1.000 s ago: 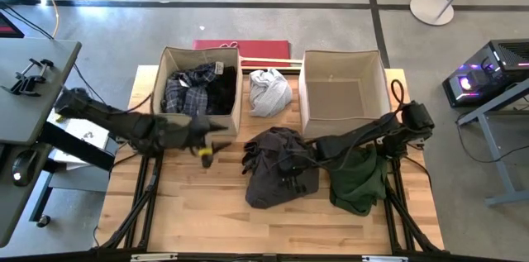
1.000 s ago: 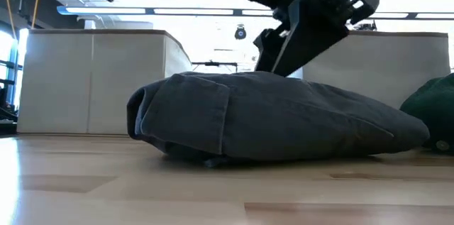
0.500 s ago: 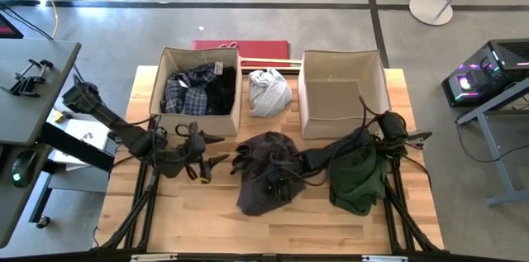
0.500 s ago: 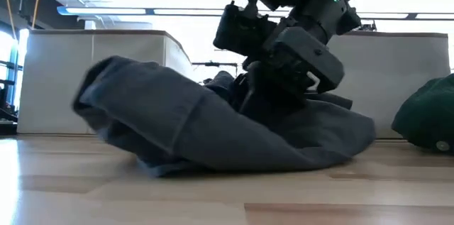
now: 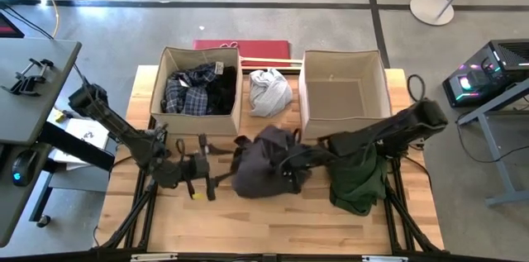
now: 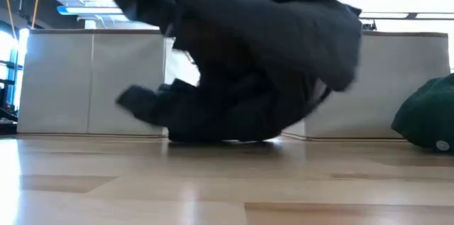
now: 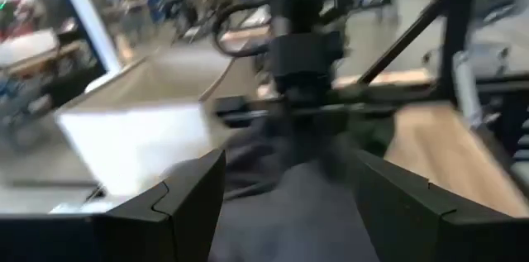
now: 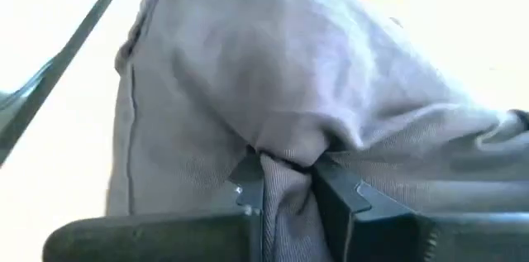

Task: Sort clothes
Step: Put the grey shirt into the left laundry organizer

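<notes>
The dark grey-brown garment [image 5: 263, 163] is bunched up at mid-table, with my right gripper [image 8: 285, 178] shut on it; in the high view the gripper [image 5: 292, 168] sits at its right side. My left gripper [image 5: 207, 175] stands open just left of the garment, with nothing between its fingers [image 7: 186, 204]. The dark green garment [image 5: 359, 181] lies in a heap on the table at the right. The blue-white plaid shirt [image 5: 183, 92] and a black garment [image 5: 221, 88] lie in the left beige box. The light grey-white garment [image 5: 269, 90] lies between the two boxes. My right gripper pinches a bunched fold of the dark grey-brown garment [image 8: 285, 159] between its two fingers, coming from the table's right. The cloth drapes over and around the gripper, mostly raised, and its lower part [image 6: 216, 134] rests on the table.
The left box [image 5: 235, 109] and the right box [image 5: 304, 97], which holds nothing, stand at the far side. A red flat thing [image 5: 248, 47] lies behind them. Bare wood shows along the near edge [image 5: 264, 225].
My right gripper has taken hold of the dark grey-brown garment and pulled it up and toward the table's left; the garment, flat a second ago, is now bunched and mostly raised, its lower part on the table. My left gripper has moved toward the near edge and the garment.
</notes>
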